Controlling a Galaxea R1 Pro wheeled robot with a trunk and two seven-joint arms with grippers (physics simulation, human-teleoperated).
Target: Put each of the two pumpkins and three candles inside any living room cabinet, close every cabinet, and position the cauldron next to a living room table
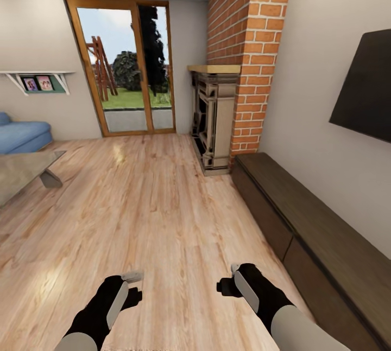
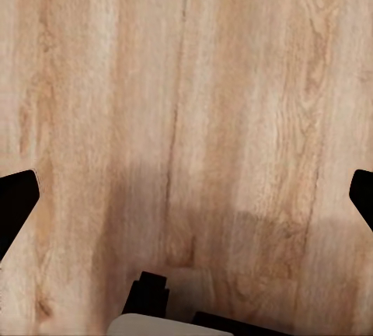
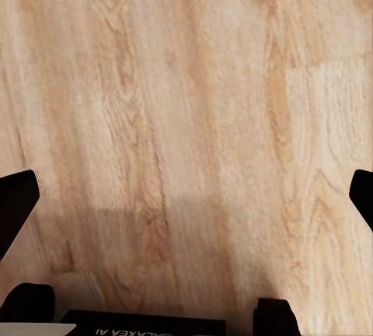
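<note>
Facing a living room with pale wood floor (image 1: 163, 204). Along the right wall, the cabinet (image 1: 320, 231): long, low, dark brown, every drawer front flush and shut, contents hidden, top bare. Beyond it, an ornate beige fireplace surround (image 1: 213, 117) at the foot of a brick chimney (image 1: 247, 42). At the left edge, a corner of the table (image 1: 24, 172) with its glossy grey top, well apart from the cabinet; behind it, part of a blue sofa (image 1: 21, 134). Glass door (image 1: 127, 63) in the far wall.

Low in the head view, left tool (image 1: 133, 280) and right tool (image 1: 231, 280) held over bare floor, clasping nothing. In both wrist views, black fingertips (image 2: 17, 196) (image 3: 17, 196) spread wide at opposite edges, floorboards between.
</note>
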